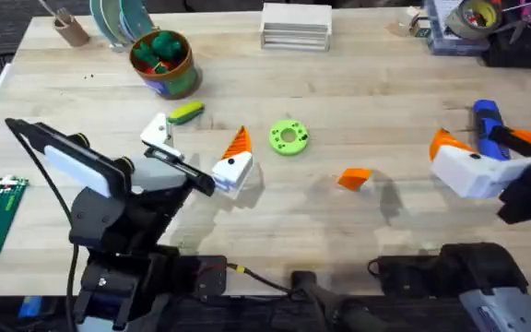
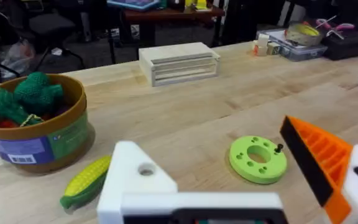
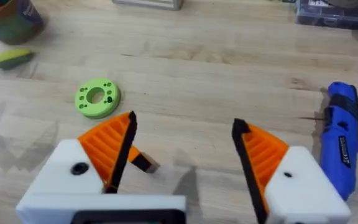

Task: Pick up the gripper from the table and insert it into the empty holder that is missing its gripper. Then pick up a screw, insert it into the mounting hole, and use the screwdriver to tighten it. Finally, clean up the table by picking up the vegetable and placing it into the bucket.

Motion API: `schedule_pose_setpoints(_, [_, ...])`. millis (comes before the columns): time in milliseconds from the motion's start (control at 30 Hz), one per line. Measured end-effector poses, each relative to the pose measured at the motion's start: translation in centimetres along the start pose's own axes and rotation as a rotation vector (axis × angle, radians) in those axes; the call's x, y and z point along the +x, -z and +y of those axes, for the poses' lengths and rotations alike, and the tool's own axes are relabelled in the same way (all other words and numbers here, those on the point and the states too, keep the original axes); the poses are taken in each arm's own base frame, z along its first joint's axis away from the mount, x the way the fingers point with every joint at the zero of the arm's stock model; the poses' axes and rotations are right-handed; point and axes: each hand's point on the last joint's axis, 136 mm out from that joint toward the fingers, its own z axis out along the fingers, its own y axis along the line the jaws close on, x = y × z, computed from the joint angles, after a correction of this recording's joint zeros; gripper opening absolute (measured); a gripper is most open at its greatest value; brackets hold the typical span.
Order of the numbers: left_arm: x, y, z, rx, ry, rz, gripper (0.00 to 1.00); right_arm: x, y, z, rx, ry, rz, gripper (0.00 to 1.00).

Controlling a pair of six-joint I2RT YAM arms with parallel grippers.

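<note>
loose orange gripper (image 3: 140,161) half hidden behind a right-gripper finger (image 3: 107,152); bucket (image 3: 8,18) clipped by the frame edge

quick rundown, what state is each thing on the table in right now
small orange ribbed gripper pad: loose on the table, ungrasped
white holder on the left gripper: missing its pad
blue-handled screwdriver: lying flat
yellow corn toy: outside the bucket
orange-rimmed bucket: upright, holding green toys
left gripper: open
right gripper: open, empty

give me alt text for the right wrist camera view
The open right gripper hovers over a wooden table, with the loose orange gripper lying just beyond its fingers. A blue screwdriver and green disc lie to either side.
</note>
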Motion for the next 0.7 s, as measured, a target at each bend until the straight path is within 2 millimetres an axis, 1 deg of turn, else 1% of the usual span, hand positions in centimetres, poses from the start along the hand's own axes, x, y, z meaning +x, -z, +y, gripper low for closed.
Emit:
schedule_pose_setpoints(233, [0.0,0.0,-0.1,0.004,0.005,0.0,0.993,0.0,0.0,0.0,0.0,0.0,0.0,0.992])
schedule_pose_setpoints(367, [0.0,0.0,-0.8,0.047,0.046,0.002,0.992,0.0,0.0,0.0,0.0,0.0,0.0,0.991])
schedule_pose_setpoints(500, [0.1,0.2,-2.7,0.155,0.087,0.011,0.993,0.0,0.0,0.0,0.0,0.0,0.0,0.991])
schedule_pose_setpoints(700, [0.4,1.2,-6.4,0.381,0.113,0.043,0.993,0.0,0.0,0.0,0.0,0.0,0.0,0.991])
